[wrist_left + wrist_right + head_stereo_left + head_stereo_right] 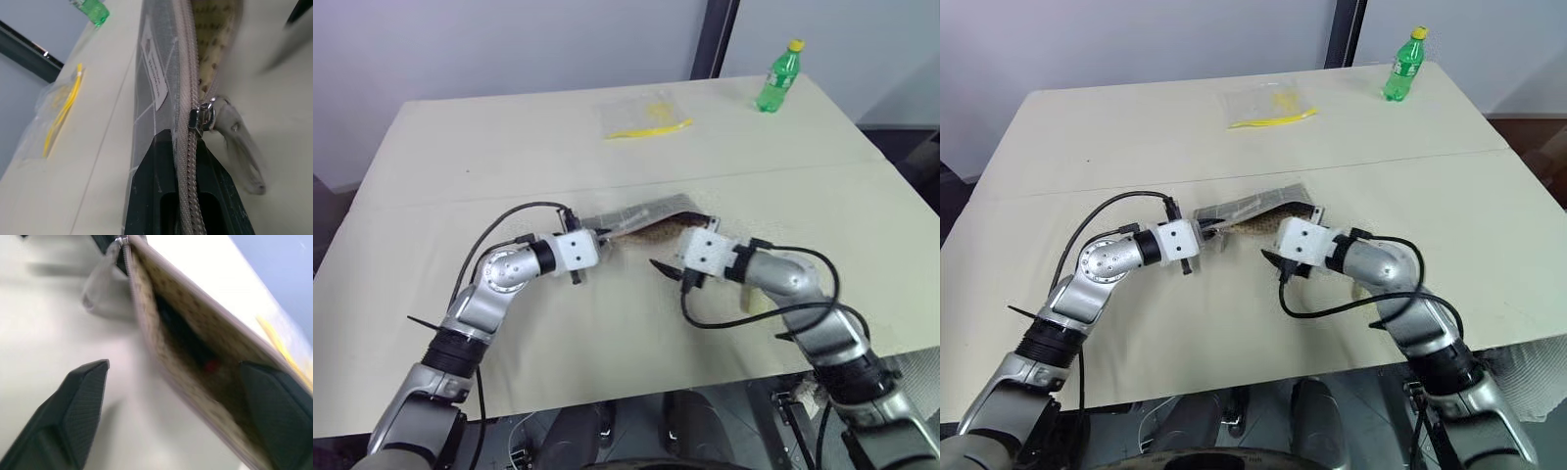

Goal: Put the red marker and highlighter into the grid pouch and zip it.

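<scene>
Pouch (641,217) held off the table (460,147) at centre frame, long axis slanting from lower left up to upper right, mouth gaping toward the right pincer. Left pincer (599,238) pressed together on the pouch's lower-left end, gripping the zipper line just behind the slider and its pull tab (242,152), as seen in the left wrist view. Right pincer (176,396) spread wide, holding nothing, fingers (83,401) straddling the open mouth from the lower right. Something dark with a red spot (211,365) lying inside against the dotted lining, likely the red marker; highlighter not made out, so whether it is in yet can't be told. Zipper still open along nearly its whole length, so closing is still to come. Pull tab hanging at the left-held end, just beside the left fingers and a short way left of the right pincer, making the right arm the free one to fetch it and draw it along the long axis toward upper right. Clear bag (644,116) and green bottle (778,76) well apart at the top of the frame, table's near edge close under both arms.
</scene>
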`<action>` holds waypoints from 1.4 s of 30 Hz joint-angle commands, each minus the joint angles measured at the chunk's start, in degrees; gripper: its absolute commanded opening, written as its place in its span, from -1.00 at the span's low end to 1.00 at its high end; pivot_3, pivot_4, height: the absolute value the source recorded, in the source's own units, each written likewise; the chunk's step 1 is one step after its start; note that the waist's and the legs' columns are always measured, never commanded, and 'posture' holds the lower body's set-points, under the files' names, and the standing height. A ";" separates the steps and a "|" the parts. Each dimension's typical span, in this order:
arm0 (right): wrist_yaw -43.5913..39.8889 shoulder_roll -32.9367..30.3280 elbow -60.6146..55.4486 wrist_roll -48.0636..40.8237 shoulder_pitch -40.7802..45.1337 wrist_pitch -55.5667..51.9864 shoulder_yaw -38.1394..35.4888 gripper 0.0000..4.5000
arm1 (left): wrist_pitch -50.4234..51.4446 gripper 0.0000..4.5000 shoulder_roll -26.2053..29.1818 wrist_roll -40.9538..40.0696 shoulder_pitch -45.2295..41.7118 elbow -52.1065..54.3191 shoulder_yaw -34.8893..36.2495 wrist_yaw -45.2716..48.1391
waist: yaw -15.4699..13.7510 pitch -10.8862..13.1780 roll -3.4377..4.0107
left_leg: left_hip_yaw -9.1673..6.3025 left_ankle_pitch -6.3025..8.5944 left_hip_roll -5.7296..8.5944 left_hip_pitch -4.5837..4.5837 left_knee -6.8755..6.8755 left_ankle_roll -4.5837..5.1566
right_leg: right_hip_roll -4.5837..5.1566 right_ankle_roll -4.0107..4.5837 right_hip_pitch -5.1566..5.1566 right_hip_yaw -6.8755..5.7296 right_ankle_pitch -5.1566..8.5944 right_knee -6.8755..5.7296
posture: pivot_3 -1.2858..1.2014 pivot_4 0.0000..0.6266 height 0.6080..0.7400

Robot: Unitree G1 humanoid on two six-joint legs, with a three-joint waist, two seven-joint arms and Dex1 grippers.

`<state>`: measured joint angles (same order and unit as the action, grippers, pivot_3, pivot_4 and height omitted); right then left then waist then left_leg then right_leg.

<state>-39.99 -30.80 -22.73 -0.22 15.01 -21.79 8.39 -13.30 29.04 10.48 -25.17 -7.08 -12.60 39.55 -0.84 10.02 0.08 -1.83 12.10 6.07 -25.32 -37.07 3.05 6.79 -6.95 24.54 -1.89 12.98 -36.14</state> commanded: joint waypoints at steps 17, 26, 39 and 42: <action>27.00 21.95 -28.70 -9.49 -35.22 -34.38 -21.56 0.90 | -8.47 -1.00 -2.97 0.09 -3.15 -7.75 -1.17 -2.02 | -2.91 -0.16 -0.26 | -0.20 -0.34 -0.35 0.12 0.80 -0.57 | -0.28 0.32 0.16 -0.08 0.15 0.02 | 0.03 -0.52 1.00; 30.26 24.52 -25.33 -12.63 -27.73 -43.03 -26.03 0.03 | -9.12 -1.00 -2.15 -0.03 -2.81 -7.75 -0.72 -1.93 | -2.48 -0.19 -0.23 | -0.52 -0.39 -0.88 0.21 0.81 -1.03 | -0.94 0.97 0.05 -0.18 0.24 0.05 | 0.03 -0.52 1.00; 5.69 -1.09 -22.15 -12.40 -25.14 -8.16 -18.90 -0.61 | -8.53 -1.00 -2.83 0.27 -2.57 -7.58 -1.33 -2.52 | -1.39 -0.17 -0.23 | -0.31 -0.39 -0.90 0.37 0.72 -0.97 | -0.94 0.94 -0.12 -0.12 0.23 0.05 | 0.03 -0.52 1.00; 0.83 -8.41 -19.97 -6.79 -26.01 0.28 -13.61 -0.61 | -8.34 -1.00 -3.06 0.47 -2.84 -7.50 -1.59 -2.56 | -1.41 -0.17 -0.24 | -0.26 -0.34 -0.89 0.37 0.56 -0.89 | -0.93 0.94 -0.19 -0.12 0.22 0.05 | 0.03 -0.52 1.00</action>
<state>-36.78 -37.13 -43.08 -9.94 -10.72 -26.37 -7.13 -21.46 26.10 10.76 -27.27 -16.09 -14.42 37.58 -2.26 9.86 -0.16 -2.07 11.78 5.17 -24.94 -36.55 2.18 5.87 -6.01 24.32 -2.01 13.20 -36.08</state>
